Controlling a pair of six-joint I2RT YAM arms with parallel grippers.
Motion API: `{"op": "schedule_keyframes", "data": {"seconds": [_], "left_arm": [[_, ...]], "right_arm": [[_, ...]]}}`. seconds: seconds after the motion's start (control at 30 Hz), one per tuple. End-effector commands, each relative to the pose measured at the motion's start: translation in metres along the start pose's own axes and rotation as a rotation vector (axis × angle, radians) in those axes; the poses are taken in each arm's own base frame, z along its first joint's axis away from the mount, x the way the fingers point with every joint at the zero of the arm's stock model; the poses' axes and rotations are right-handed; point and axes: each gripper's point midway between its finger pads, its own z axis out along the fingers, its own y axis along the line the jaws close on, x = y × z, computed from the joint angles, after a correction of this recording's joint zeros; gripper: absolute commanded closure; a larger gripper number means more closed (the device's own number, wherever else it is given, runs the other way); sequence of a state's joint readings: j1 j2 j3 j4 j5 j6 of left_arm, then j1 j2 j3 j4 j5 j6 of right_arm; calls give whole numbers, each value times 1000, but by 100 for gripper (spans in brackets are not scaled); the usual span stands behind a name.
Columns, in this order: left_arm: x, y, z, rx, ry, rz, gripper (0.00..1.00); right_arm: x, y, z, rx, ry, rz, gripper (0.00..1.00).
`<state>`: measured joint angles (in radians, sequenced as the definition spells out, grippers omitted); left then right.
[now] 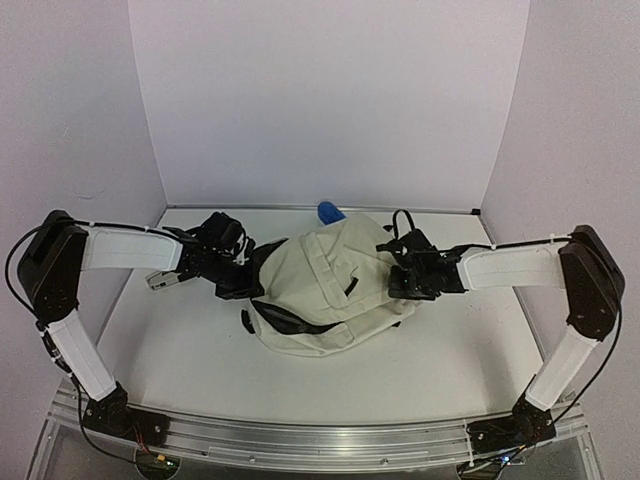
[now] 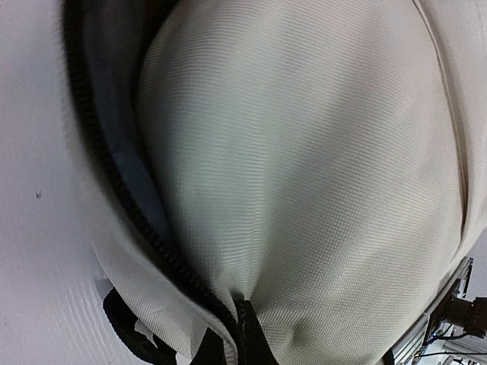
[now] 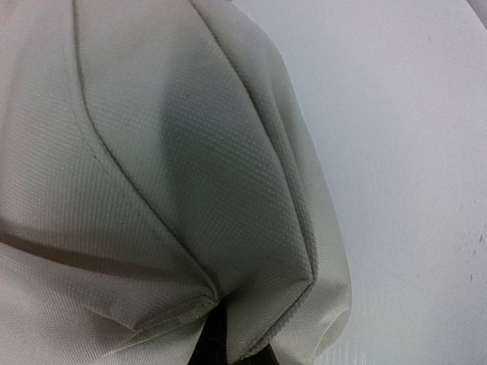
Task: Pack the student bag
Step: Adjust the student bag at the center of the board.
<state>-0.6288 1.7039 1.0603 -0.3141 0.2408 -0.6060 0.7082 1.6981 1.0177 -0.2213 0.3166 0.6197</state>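
Left gripper (image 1: 252, 282), right gripper (image 1: 393, 272) clamp student bag (image 1: 318, 292) edges.

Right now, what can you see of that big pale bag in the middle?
The student bag is a cream backpack of woven-looking fabric, bulging and slumped on the white table. A black zipper runs along one edge, parted to show dark grey lining; black straps show at its near side. Each arm grips it: the left arm has its jaws shut on fabric beside the zipper, the right arm on a fold at the opposite side.
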Motion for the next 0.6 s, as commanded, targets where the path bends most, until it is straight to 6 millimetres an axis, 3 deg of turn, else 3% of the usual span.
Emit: {"op": "schedule_keyframes", "data": {"seconds": [0.0, 0.17, 0.27, 0.33, 0.43, 0.57], "left_arm": [[50, -40, -29, 138, 106, 45, 100], [93, -71, -40, 210, 180, 101, 99], [98, -70, -48, 194, 166, 93, 87], [92, -64, -55, 156, 127, 99, 76], [72, -66, -71, 102, 52, 151, 52], [42, -73, -91, 29, -35, 257, 37]], "right_arm": [[-71, 49, 14, -111, -170, -6, 99], [-87, 88, 37, -185, -158, -30, 91], [-91, 101, 37, -233, -149, -37, 82], [-90, 102, 32, -249, -141, -41, 74], [-82, 93, 19, -256, -120, -37, 57], [-63, 80, 0, -277, -61, -7, 42]]}}
